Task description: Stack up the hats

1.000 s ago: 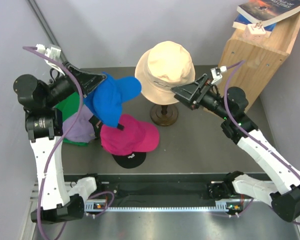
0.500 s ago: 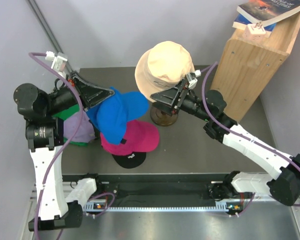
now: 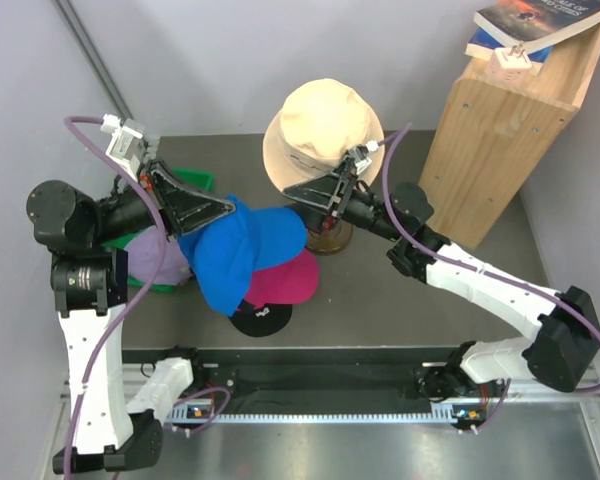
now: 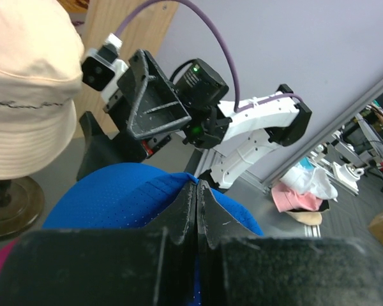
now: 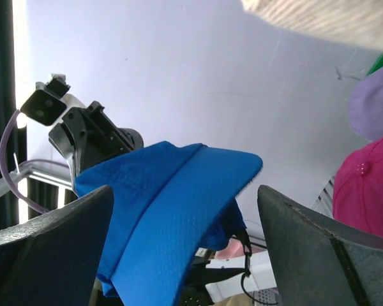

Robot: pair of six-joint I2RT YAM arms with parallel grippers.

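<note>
Top external view has the blue cloth baseball cap held up off the dark grey table, pinched at its 10 o'clock edge by the left gripper. The left wrist view shows those fingers pressed fully together on the blue fabric. The cap's long axis runs roughly from 2 o'clock to 7 o'clock. It hangs over the magenta cloth cap, which shows at its 4 o'clock side and sits on the black cloth cap, just visible at 6 o'clock. A lavender cloth cap lies at 9 o'clock, partly under the left arm. The right gripper is spread wide and holds nothing (its wrist view frames the blue cap between two well-separated fingers). It hovers just beside the cap's 1 o'clock end, in front of the cream cloth bucket hat on its round dark wooden stand. So the cap lies at about 7 o'clock from the empty claw, and the left arm alone bears it. By my judgement, lowering it squarely turns on bringing its crown over the magenta one.
</note>
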